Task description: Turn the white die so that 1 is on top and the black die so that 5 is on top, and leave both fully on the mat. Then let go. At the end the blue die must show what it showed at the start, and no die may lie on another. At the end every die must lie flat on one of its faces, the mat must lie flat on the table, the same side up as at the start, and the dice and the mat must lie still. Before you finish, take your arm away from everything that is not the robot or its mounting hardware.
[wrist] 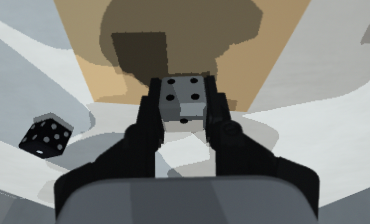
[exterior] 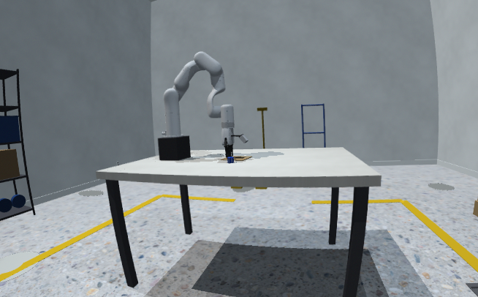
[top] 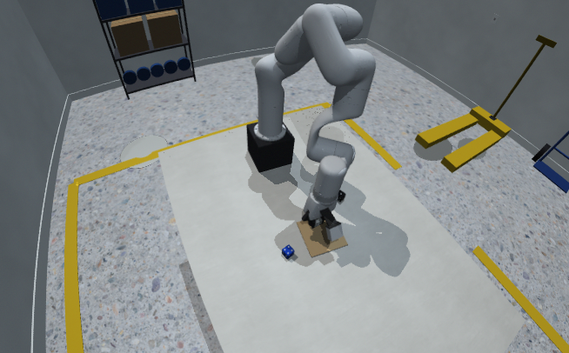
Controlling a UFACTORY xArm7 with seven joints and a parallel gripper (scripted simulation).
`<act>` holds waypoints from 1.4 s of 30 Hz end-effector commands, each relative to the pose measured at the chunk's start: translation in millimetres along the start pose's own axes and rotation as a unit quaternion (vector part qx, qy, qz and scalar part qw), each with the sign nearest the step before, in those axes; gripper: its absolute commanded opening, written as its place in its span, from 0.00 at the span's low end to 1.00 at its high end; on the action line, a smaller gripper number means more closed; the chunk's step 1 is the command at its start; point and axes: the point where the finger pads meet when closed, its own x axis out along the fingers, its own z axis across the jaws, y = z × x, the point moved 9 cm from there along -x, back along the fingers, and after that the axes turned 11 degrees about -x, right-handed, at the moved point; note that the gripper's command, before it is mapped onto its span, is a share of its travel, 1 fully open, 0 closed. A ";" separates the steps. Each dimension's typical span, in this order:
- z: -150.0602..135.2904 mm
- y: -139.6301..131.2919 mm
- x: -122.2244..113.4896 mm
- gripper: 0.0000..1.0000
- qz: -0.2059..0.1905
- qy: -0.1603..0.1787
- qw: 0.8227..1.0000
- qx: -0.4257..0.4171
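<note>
The white die (wrist: 182, 98) is clamped in the hand (wrist: 183, 120) above the mat (wrist: 281, 60); it must next be set down with 1 up.

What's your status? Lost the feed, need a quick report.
Gripper shut on white die, held above the mat. Black die off the mat, on the table. Blue die beside the mat. Nothing in the way.
</note>
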 end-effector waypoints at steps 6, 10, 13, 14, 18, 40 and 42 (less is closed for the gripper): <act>0.3 1.1 -0.9 0.27 0.002 0.000 1.000 0.000; 0.3 1.1 -0.9 0.27 0.002 0.000 1.000 0.000; 0.3 1.1 -0.8 0.27 0.002 0.000 1.000 0.000; 0.3 1.1 -0.7 0.27 0.002 0.000 1.000 0.000; 0.3 1.1 -0.4 0.27 0.002 0.000 1.000 0.000; 0.3 1.1 3.3 0.27 0.002 0.000 1.000 0.000; 0.3 1.1 3.3 0.27 0.002 0.000 1.000 0.000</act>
